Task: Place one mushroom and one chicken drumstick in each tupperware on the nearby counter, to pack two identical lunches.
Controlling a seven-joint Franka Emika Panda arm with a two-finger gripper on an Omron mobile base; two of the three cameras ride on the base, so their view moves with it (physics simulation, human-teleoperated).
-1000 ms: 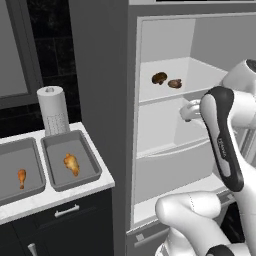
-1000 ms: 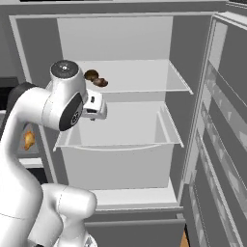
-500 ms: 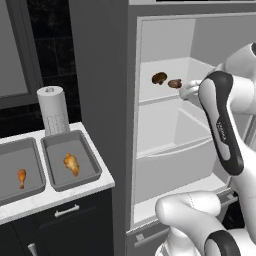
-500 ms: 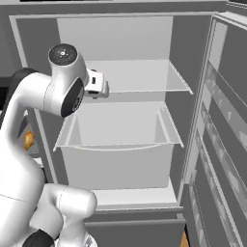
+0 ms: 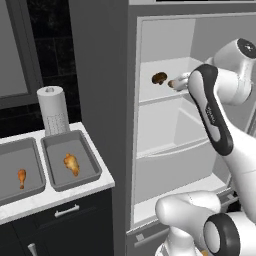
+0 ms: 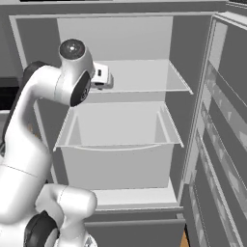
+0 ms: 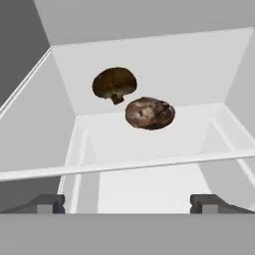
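The tool [image 7: 127, 203] stands with its fingers spread wide and nothing between them, at the front edge of the fridge shelf [image 7: 124, 164]. Beyond that edge two brown mushrooms lie close together: the nearer mushroom [image 7: 149, 113] and the farther mushroom [image 7: 114, 83]. On the worktop [image 5: 55, 196] left of the fridge, two grey tupperware trays sit side by side, the right tray [image 5: 71, 160] and the left tray [image 5: 17, 171], with a drumstick [image 5: 71, 164] in one and a second drumstick [image 5: 22, 177] in the other. A paper towel roll [image 5: 53, 110] stands behind.

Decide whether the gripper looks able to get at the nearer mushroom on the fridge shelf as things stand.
Probably yes: the gripper is open, facing the nearer mushroom on the shelf, with nothing between them.
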